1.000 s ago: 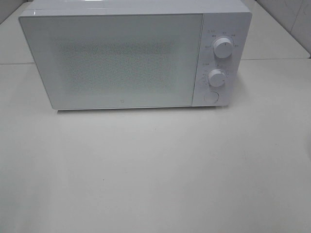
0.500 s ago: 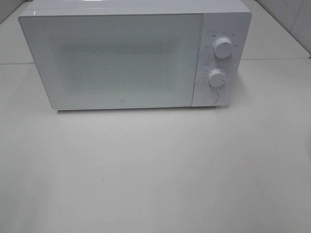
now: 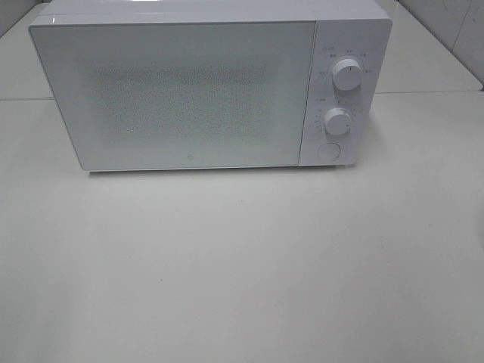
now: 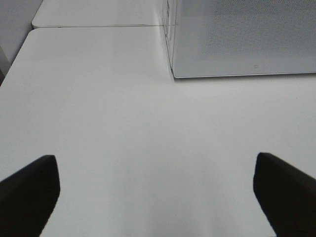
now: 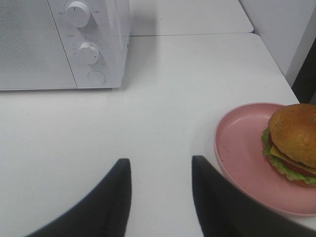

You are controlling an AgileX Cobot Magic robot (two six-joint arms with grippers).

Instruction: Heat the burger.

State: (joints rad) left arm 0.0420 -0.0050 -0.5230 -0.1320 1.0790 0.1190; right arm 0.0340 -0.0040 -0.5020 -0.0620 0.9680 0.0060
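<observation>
1. No visible change from a second ago in the high view: same white microwave point(image 3: 204, 83) on the pale counter point(image 3: 242, 265), door shut, neither arm in that view, nothing shifted.
2. Meaning for the task: apparently at the very start, or in a pause. Burger not yet picked up, door not yet opened, heating not begun.
3. Left end effector point(image 4: 155, 163): released, dark fingers point(image 4: 29, 192) spread wide, nothing between them, hovering over bare counter near the door side of the microwave.
4. Right end effector point(image 5: 160, 165): also released, fingers point(image 5: 118, 197) partly apart with only bare counter showing in the gap, gripping nothing.
5. Burger point(image 5: 294, 143): seen only in the right wrist view, resting on a pink plate point(image 5: 247, 163), close to the plate's rim instead of its middle. Golden-brown bun on top, green lettuce and a yellow layer at the side. Plate on the counter just beside the right end effector, well apart from the microwave, on its control-panel side. Outside the high view.
6. Count: one microwave, with two round knobs, upper point(image 3: 347, 74) and lower point(image 3: 337, 121), and one round button point(image 3: 327, 150) beneath them.
7. Count: one burger, one plate, two end effectors with two fingers each.
8. Likely next: door opened first, then the plate or the burger carried inside.
</observation>
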